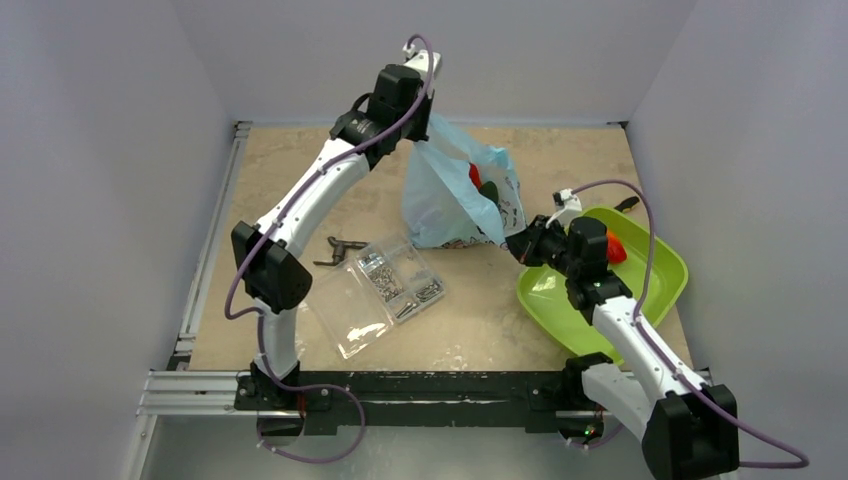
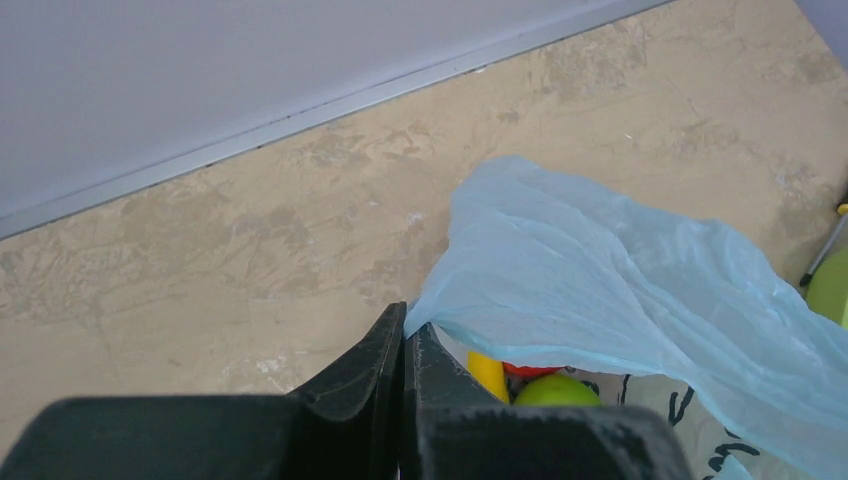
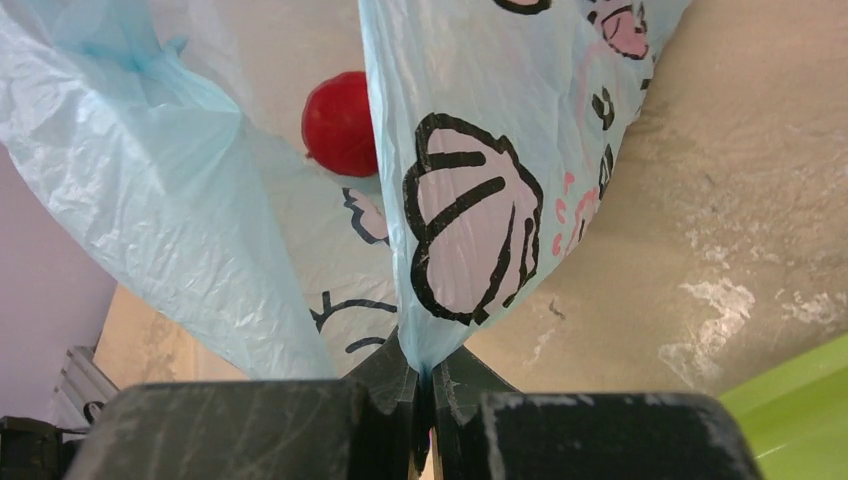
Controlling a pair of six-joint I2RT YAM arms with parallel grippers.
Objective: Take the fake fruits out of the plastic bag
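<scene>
At the tips of the right gripper (image 3: 425, 378), the nearer of the two, the jaws are pressed together on a fold of the plastic bag (image 3: 470, 190), whose printed sheet rises up and away from them. A red fake fruit (image 3: 340, 123) sits higher inside, up and to the left of those tips, between the bag's two sheets. From there the bag's long axis runs up and away to the left gripper (image 2: 405, 335), which is clamped tight on the pale-blue rim at the far, high end. Just below and to the right of the left tips, under that rim, the yellow banana (image 2: 487, 375) and a green fruit (image 2: 556, 390) show in the mouth. With both grippers pinching the bag and the fruits lying between them, the coming move probably is the left gripper opening and letting go of the rim. Whether the right gripper's low end is the bag's bottom I cannot tell.
</scene>
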